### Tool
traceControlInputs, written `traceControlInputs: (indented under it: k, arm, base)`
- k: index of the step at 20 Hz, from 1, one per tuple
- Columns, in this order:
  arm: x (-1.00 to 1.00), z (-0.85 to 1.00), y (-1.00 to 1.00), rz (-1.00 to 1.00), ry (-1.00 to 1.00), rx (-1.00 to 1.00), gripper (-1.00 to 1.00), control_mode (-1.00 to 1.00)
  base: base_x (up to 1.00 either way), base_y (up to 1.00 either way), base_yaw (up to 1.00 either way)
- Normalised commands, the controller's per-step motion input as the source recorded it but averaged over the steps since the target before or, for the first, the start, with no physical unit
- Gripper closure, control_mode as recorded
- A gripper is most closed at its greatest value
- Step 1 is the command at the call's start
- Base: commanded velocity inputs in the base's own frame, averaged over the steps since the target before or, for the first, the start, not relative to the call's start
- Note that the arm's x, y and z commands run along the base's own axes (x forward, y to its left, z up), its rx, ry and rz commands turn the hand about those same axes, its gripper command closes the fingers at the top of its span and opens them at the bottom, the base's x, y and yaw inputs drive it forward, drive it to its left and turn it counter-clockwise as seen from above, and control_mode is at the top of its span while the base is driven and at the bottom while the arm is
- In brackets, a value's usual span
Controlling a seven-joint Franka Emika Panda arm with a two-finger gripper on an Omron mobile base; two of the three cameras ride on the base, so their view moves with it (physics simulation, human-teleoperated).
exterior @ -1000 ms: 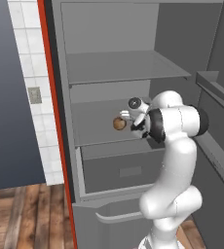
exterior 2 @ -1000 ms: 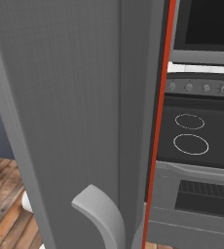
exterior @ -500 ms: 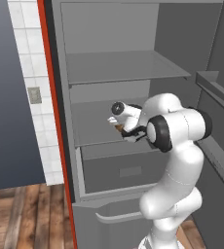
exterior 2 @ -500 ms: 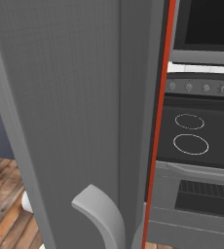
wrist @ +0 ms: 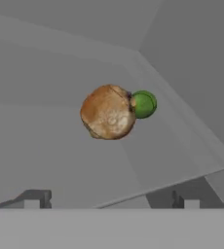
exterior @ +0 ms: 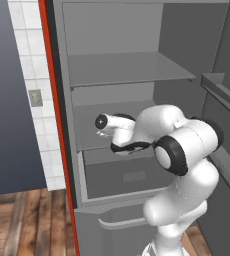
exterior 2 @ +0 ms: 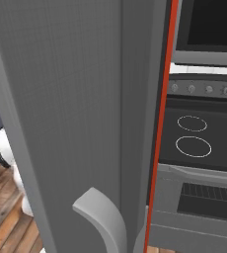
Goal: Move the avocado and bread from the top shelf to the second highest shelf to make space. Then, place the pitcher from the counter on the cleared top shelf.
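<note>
Bread [wrist: 107, 112] and avocado [wrist: 144, 104] sit touching on a grey fridge shelf [wrist: 46, 146], dead ahead of the tool [wrist: 111, 199] in the hand view, well apart from its tips. Avocado lies just right of the roll, toward the shelf's right side. Tool fingertips [wrist: 32, 199] stand wide, holding nothing. From the left base view, the top shelf [exterior: 127, 67] is bare; the arm's wrist [exterior: 118, 131] reaches over the shelf below. Both items look already moved; pitcher step remains.
</note>
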Motion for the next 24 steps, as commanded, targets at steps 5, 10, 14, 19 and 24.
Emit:
traceControlInputs:
  k: [5,10,14,19,24]
  arm:
    - [-0.76,0.33,-0.03,0.0,0.0,0.0,-1.0,-1.0]
    - [-0.96,0.4,0.0,0.0,0.0,0.0,-1.0,-1.0]
    - [-0.95,0.43,0.0,0.0,0.03,0.02,-1.0,-1.0]
    - [-0.76,0.49,-0.25,0.0,0.01,0.08,-1.0,-1.0]
    - [-0.47,0.57,-0.29,0.01,0.0,0.11,-1.0,-1.0]
  base:
    - [0.0,0.0,0.0]
    - [0.0,0.0,0.0]
    - [0.0,0.0,0.0]
    - [0.0,0.0,0.0]
    - [0.0,0.0,0.0]
